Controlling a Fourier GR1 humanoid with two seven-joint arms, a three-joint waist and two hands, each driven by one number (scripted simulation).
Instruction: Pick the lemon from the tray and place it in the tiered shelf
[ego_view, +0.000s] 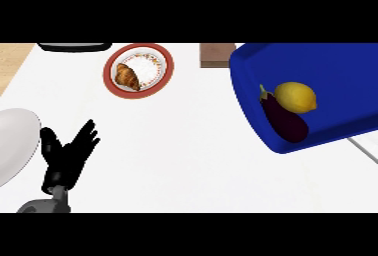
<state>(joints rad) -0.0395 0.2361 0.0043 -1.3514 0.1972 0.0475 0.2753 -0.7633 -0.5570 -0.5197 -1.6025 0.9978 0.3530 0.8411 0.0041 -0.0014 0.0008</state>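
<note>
white dish (15, 145) just left of left hand (65, 155) | left hand resting, fingers spread wide and up, holding nothing | croissant (127, 76) on red-rimmed plate (168, 60), up-right of hand | lemon (295, 96) far right of hand, on blue tray (332, 65), touching eggplant (288, 122)

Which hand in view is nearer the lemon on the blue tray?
Left, the only one showing: the left hand rests open at lower left, far across the counter from the lemon at right. The right hand is out of view.
</note>
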